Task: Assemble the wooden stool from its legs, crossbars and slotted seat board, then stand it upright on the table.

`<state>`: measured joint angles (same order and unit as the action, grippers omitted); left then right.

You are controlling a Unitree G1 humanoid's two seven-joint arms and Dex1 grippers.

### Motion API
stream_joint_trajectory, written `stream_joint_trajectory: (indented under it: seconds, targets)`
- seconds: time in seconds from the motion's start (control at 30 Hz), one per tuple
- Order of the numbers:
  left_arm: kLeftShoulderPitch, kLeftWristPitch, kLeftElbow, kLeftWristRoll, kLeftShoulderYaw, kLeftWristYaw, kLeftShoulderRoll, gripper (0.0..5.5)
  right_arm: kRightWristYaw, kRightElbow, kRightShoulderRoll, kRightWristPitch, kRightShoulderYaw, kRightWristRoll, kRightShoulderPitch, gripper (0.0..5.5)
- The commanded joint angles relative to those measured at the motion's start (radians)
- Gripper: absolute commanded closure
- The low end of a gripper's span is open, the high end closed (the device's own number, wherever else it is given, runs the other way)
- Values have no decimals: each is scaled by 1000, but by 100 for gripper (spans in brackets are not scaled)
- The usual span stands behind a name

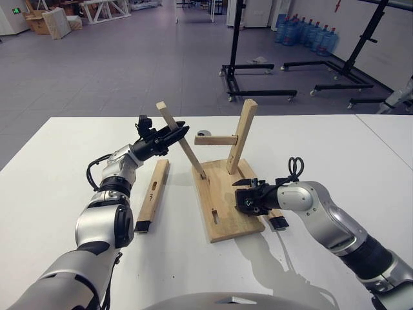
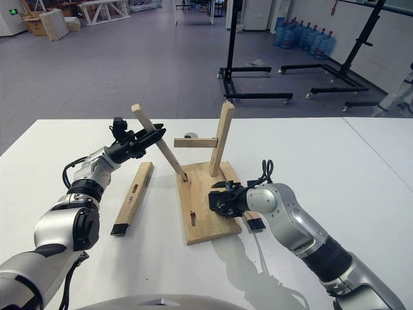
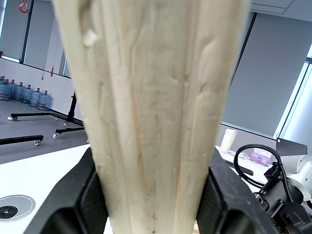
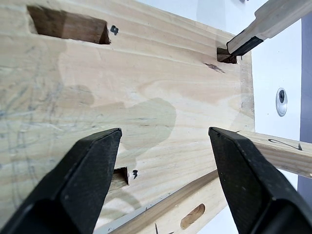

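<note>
seat board (image 1: 222, 210): lies flat on the white worktop (image 1: 335, 142), with slots cut in it.
left gripper (image 1: 174, 136): up in the air, over the worktop at the far left of the seat board. its fingers (image 3: 217, 195) are clamped on the tilted leg.
tilted leg (image 1: 182, 142): leans away from the seat board. its low end sits at a slot in the board's far left corner.
standing leg (image 1: 242, 135): stands at the far side of the seat board and leans a little.
crossbar (image 1: 216, 139): sticks out from the standing leg, above the board. its free end is near the tilted leg.
right gripper (image 1: 248, 194): over the seat board's right side. its fingers (image 4: 92, 170) are spread apart and hold nothing.
loose leg (image 1: 153, 194): lies flat just left of the seat board.
side leg (image 1: 277, 221): lies along the seat board's right edge, partly hidden by the right gripper.
</note>
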<state>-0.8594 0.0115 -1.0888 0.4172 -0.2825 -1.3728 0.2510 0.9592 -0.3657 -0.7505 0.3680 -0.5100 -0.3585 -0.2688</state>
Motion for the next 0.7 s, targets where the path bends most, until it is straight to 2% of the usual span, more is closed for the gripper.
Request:
stream_joint_trajectory:
  seconds: [0.03,0.27,0.5,0.6,0.7]
  targets:
    - [-6,-23,-2,-26,19,-4,8,348,65,20,-9,4,-65,7,70,218]
    - [29,-12,25,-24,31,-29,16,348,98,49,-93,-117,-48,20,97,218]
    - [55,23,123,-1,49,-50,-4,348,84,98,-87,-143,-25,10,71,218]
    - [69,77,241,44,36,-39,7,348,90,93,-34,-69,32,92,15,218]
    - [95,155,386,98,23,-17,22,348,90,44,69,85,115,238,-56,218]
